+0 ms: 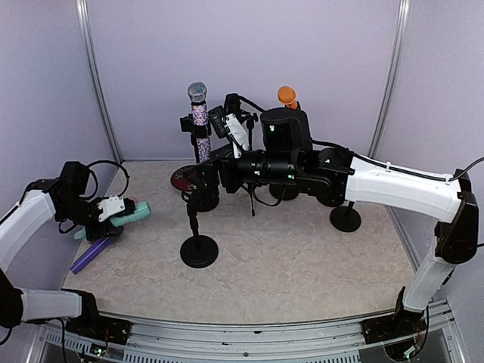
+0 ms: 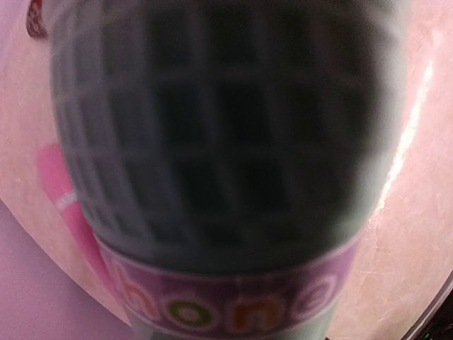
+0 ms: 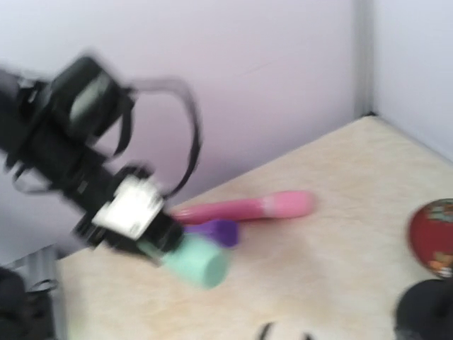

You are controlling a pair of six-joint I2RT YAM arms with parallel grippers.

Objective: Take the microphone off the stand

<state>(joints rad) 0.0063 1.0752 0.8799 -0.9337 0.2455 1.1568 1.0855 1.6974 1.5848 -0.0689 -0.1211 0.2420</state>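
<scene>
The left gripper [image 1: 121, 216] is hovering low over the left side of the table [image 1: 302, 265] and is clamping a green microphone [image 1: 139, 211] that is lying nearly level, its free end pointing toward the middle. In the left wrist view its dark mesh head is filling almost the whole picture, with a purple lettered band below it. Just beside it, a purple microphone [image 1: 89, 257] is lying flat on the table, and the right wrist view is showing a pink microphone [image 3: 248, 207] lying behind that one.

The right arm is stretching across the table to the middle, with the right gripper [image 1: 198, 185] hanging over a black stand [image 1: 199, 250] with a round base. I cannot tell whether its jaws are apart or together; they are dark against dark, and its own camera is not showing them.

The sparkly microphone [image 1: 198, 106] is sitting upright in its clip at the back, just behind the right gripper and not touched by it. An orange microphone [image 1: 287, 97] is poking up behind the arm. A red disc [image 1: 181, 178] is lying near the gripper.
</scene>
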